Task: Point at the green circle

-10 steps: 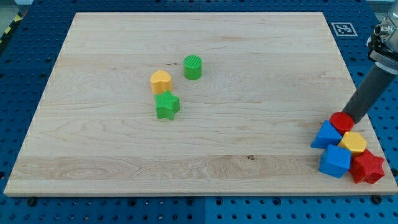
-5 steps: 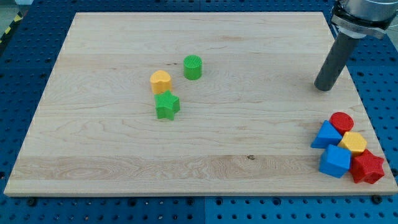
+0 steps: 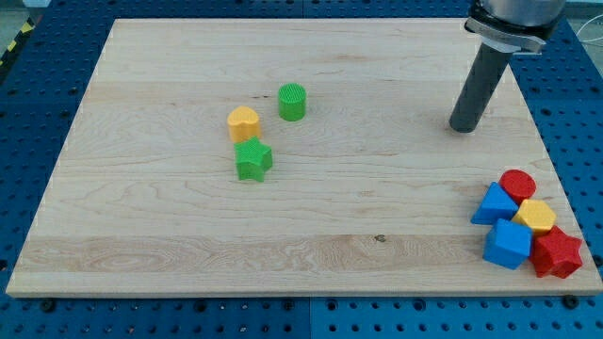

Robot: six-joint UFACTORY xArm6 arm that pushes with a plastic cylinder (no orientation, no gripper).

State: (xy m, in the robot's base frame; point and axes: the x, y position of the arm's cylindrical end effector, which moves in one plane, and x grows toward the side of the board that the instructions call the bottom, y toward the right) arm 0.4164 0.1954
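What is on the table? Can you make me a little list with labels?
board: wooden board on a blue pegboard
my tip: at the view's right, far from the green circle, touching no block
green circle: upper middle, standing alone
yellow block: just left and below the green circle
green star: right below the yellow block
corner pile, view's bottom right: red circle, blue triangle, yellow hexagon, blue cube, red star

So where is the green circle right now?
The green circle sits left of the board's middle, toward the view's top, just up and right of the yellow block and above the green star. My tip is far off to its right.
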